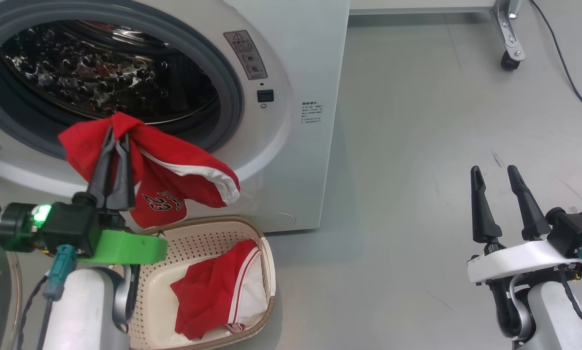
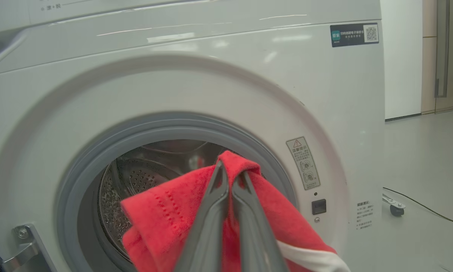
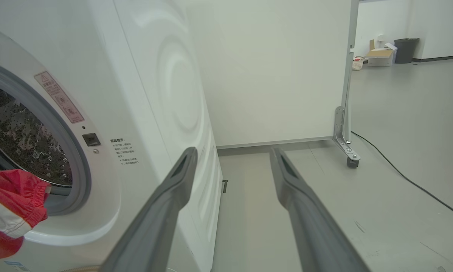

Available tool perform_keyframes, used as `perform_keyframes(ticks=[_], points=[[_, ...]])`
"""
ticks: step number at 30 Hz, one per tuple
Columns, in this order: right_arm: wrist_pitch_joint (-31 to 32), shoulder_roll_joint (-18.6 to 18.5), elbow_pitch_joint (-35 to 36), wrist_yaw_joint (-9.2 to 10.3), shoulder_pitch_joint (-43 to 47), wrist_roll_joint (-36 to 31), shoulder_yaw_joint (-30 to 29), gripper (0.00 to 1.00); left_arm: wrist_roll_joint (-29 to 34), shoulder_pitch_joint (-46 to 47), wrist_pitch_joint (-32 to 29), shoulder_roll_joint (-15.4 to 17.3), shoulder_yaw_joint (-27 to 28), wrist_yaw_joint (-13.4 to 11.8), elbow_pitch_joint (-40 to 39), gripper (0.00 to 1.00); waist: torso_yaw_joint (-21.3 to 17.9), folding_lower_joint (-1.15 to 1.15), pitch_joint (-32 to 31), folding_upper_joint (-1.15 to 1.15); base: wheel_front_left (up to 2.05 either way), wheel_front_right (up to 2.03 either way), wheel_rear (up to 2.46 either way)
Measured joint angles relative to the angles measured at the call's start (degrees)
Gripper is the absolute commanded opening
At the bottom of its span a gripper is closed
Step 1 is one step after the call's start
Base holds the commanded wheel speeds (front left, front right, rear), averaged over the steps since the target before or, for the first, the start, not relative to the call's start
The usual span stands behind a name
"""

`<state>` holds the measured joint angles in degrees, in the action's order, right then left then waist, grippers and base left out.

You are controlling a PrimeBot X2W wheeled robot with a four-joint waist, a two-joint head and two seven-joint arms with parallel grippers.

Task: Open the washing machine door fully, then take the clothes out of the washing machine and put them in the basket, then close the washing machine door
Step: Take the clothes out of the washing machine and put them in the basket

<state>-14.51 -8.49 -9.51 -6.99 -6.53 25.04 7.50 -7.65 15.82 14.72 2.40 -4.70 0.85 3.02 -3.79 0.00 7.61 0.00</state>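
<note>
Item: red jersey (image 1: 174, 175), pinched at a fold by the left gripper (image 1: 117, 136), jaws closed tight on the cloth. It hangs before the washing machine (image 1: 296, 48) mouth, over the far rim of the basket (image 1: 213, 219)
Handling: carry over the basket's middle, lower until the cloth slackens, then release, lest the hem drape outside
Basket, on the floor at the machine's foot: one red-and-white garment (image 1: 213, 291)
Drum (image 1: 101, 73): no garment evident
Right gripper (image 1: 494, 170): spread wide, empty

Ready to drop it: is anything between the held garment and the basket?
Nothing visible. The garment, pinched by the left gripper, hangs over the basket rim by the washer; another red garment lies inside.
</note>
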Motion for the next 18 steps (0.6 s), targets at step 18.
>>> perform_keyframes(ticks=[18], points=[[0.0, -0.9, 2.6, 0.00, -0.3, 0.0, 0.3, 1.00, 0.6, -4.1, -1.6, 0.0, -3.1, -0.1, 7.2, 0.00, -0.2, 0.00, 6.2, 0.00, 0.00, 0.00, 0.00]])
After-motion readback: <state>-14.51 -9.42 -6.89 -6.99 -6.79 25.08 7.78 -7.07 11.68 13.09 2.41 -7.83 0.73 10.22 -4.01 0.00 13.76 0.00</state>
